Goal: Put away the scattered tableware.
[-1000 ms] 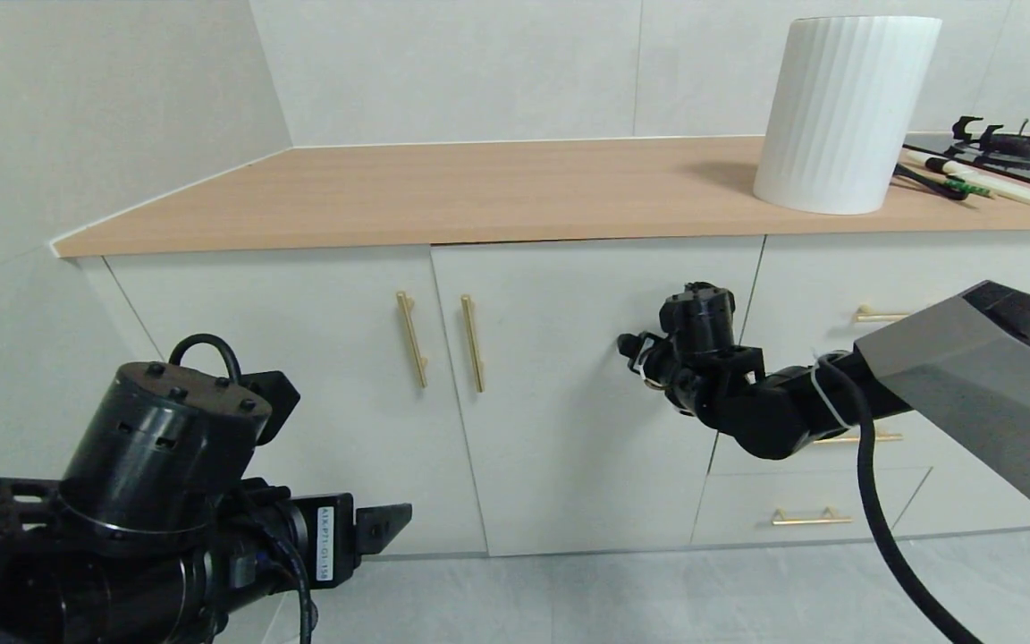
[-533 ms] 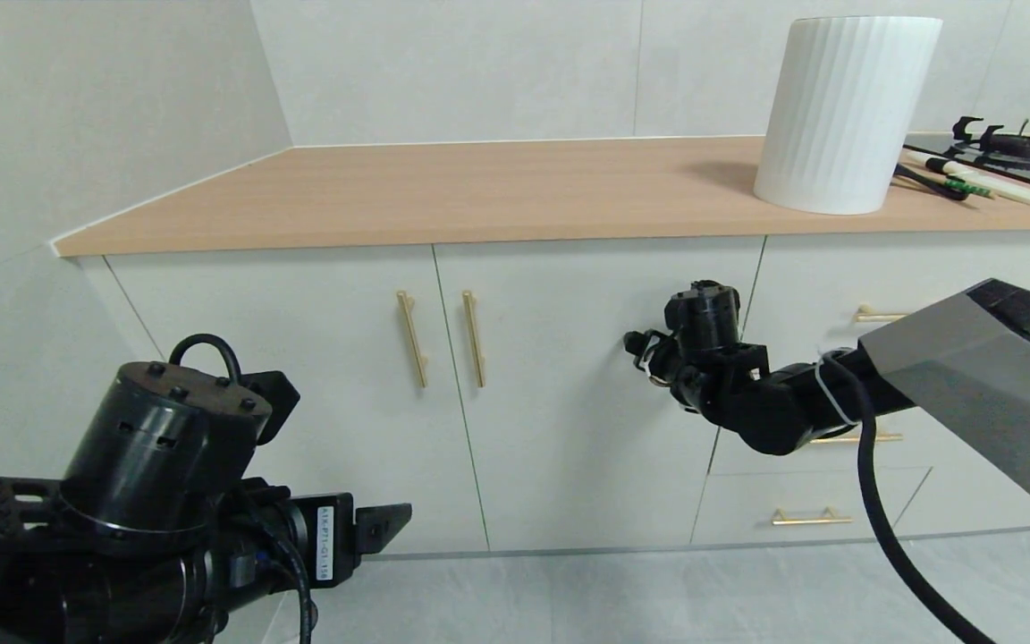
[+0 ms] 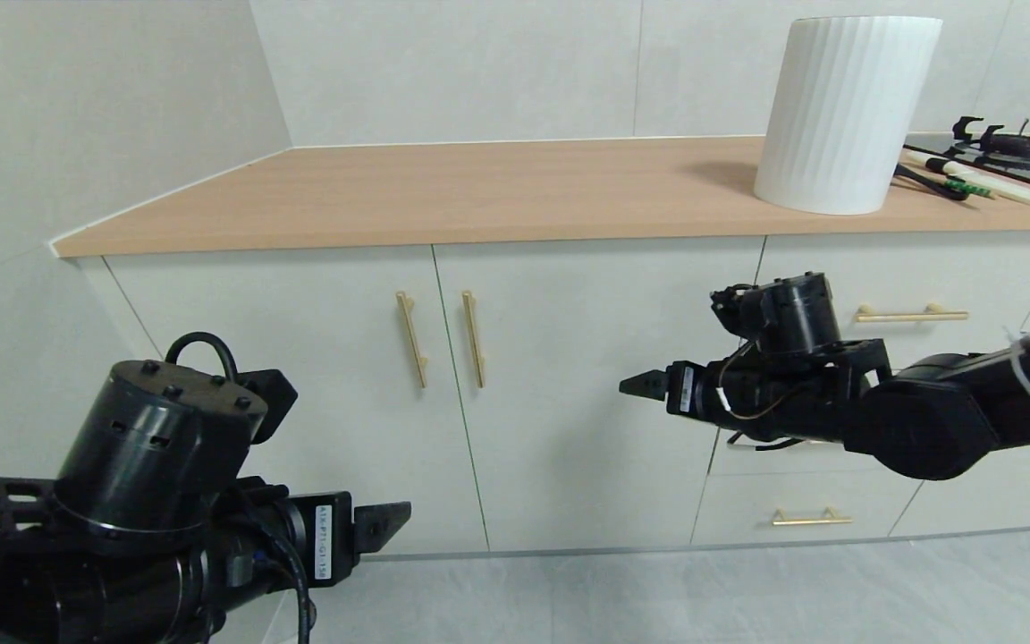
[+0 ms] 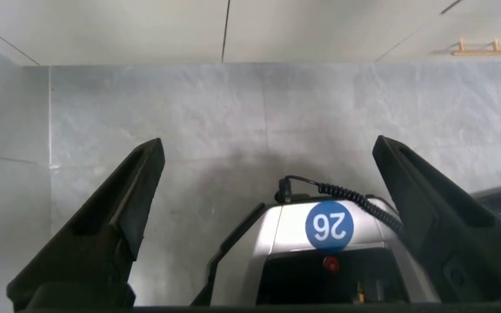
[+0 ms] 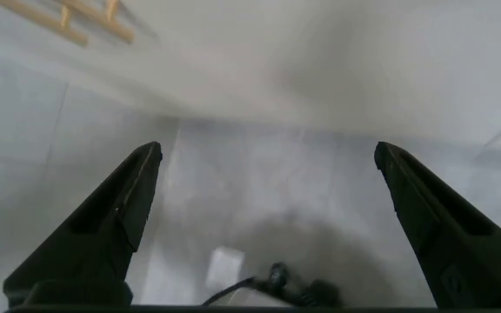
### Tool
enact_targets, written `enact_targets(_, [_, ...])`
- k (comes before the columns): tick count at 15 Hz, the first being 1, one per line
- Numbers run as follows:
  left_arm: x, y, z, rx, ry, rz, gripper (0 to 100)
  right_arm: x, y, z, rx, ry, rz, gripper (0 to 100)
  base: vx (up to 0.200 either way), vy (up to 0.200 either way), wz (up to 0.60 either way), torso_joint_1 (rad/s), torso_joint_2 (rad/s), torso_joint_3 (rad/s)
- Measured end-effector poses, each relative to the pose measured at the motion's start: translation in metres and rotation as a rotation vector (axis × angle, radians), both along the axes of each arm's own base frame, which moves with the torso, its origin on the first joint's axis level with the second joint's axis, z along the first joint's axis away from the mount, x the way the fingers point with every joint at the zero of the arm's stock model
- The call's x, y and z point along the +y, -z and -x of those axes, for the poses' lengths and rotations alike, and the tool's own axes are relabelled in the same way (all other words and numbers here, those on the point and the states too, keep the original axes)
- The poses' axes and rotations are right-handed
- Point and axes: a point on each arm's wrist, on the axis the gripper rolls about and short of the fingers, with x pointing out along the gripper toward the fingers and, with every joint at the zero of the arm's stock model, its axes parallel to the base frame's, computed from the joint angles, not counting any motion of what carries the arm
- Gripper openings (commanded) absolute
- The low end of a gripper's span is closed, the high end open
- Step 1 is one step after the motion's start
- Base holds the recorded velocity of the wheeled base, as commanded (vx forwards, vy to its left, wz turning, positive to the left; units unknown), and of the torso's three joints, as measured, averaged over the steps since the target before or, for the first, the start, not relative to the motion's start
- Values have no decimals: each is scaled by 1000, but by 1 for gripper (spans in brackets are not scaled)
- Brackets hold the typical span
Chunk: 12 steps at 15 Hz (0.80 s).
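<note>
Scattered tableware (image 3: 980, 182), a white-handled utensil and dark chopsticks with a green band, lies on the wooden counter (image 3: 479, 192) at the far right. Beside it stands a tall white ribbed holder (image 3: 846, 116). My right gripper (image 3: 647, 385) hangs below the counter in front of the cabinet doors, pointing left, well under the tableware. In the right wrist view its gripper (image 5: 268, 217) is open with nothing between the fingers. My left gripper (image 3: 381, 523) is held well above the floor at the left; the left wrist view shows that gripper (image 4: 268, 217) open over grey floor.
White cabinet doors with gold handles (image 3: 443, 340) front the counter, with drawers (image 3: 908, 314) to the right. A black stove burner (image 3: 1020, 145) sits at the counter's far right end. Tiled walls close the left side and the back.
My right arm has swung, so its wrist now lies farther right and its gripper points left along the cabinet front. The left arm has stayed put.
</note>
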Motion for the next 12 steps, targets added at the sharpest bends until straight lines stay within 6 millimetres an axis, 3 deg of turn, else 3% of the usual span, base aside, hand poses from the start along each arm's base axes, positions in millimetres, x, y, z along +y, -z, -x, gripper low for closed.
enact_targets(4, [10, -9, 3, -46, -28, 1, 100, -16, -28, 23, -111, 68, 66, 100, 0, 0, 0, 0, 0, 0])
enact_targets(7, [26, -19, 14, -111, -42, -23, 100, -37, -47, 51, -206, 139, 154, 100, 0, 0, 0, 0, 0, 0])
enact_targets(9, [44, -26, 32, -176, -40, -45, 100, -53, -58, 77, -256, 189, 186, 100, 0, 0, 0, 0, 0, 0])
enact_targets(12, [75, -30, 74, -304, -37, -68, 100, -85, -75, 130, -355, 251, 206, 100, 0, 0, 0, 0, 0, 0])
